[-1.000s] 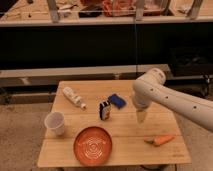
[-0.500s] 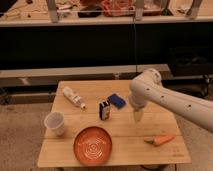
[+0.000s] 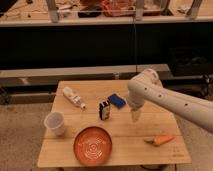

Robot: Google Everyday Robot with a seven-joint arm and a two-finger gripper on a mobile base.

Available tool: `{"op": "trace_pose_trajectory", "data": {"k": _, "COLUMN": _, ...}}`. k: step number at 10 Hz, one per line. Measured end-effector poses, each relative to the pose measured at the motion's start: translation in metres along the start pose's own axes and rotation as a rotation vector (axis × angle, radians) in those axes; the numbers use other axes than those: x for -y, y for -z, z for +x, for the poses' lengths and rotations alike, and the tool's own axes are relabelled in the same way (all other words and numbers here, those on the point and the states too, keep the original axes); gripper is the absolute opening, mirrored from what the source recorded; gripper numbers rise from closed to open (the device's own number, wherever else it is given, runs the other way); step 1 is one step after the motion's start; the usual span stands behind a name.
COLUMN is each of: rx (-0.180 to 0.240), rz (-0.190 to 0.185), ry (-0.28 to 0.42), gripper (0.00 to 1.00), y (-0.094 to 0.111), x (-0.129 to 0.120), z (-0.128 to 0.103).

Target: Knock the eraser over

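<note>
The eraser (image 3: 104, 109) is a small black block with an orange-and-white label. It stands upright near the middle of the wooden table (image 3: 165, 150). A flat blue pad (image 3: 116, 101) lies just behind it to the right. My gripper (image 3: 135, 117) hangs from the white arm, pointing down, a short way to the right of the eraser and apart from it.
A clear plastic bottle (image 3: 73, 97) lies at the back left. A white cup (image 3: 55, 123) stands at the left. An orange plate (image 3: 93, 145) lies at the front. A carrot (image 3: 161, 140) lies at the front right. Dark shelving stands behind the table.
The arm and gripper have moved left, closer to the eraser. The eraser and the other objects have not moved.
</note>
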Motion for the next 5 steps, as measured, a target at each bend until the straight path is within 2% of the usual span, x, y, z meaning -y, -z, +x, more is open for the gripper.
{"op": "trace_pose_trajectory", "data": {"k": 5, "rx": 0.024, "rz": 0.008, "ry": 0.018, "gripper": 0.8, "y": -0.0061, "x": 0.0057, "z": -0.0064}}
